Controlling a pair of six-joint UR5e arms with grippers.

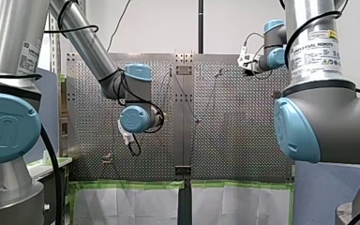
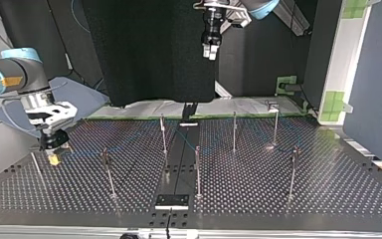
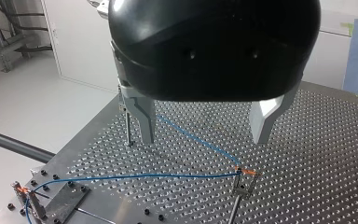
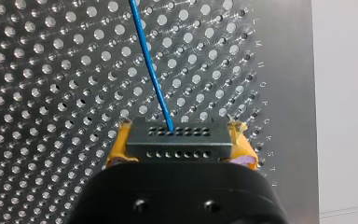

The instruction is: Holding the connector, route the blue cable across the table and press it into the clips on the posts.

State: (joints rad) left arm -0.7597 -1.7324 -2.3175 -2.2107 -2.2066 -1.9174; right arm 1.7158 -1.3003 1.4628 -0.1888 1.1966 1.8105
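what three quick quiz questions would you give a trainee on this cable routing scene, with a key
1. True or false: my left gripper is open and holds nothing.
2. What does my right gripper hold between its yellow pads? A a post; B the connector; C a clip.
3. Fill in: the cable leaving the connector is ____ in colour.
Key: 1 true; 2 B; 3 blue.
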